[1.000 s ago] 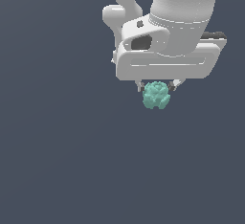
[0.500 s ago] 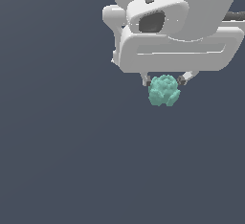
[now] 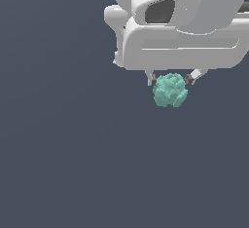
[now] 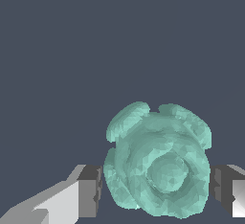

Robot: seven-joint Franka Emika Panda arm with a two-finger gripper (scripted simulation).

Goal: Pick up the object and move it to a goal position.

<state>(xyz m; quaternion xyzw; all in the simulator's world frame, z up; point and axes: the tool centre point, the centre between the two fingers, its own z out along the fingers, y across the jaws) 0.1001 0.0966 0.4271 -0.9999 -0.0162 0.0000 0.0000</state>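
- The object (image 3: 170, 90), a teal, lumpy, faceted blob, sits right of centre in the exterior view's upper half, pinched between the jaws of the smooth white gripper (image 3: 171, 81).
- The wrist view shows the grey pads (image 4: 91, 190) flanking the object (image 4: 158, 168), and a rounded knob on its face.

From my station, the arm (image 3: 180, 22) ran off the exterior view's top and right edges, so I lost its upper links. The gripper (image 3: 171, 80) fingers were mostly hidden under the white hand. On the wrist view, both fingers were clipped by the frame's edge.
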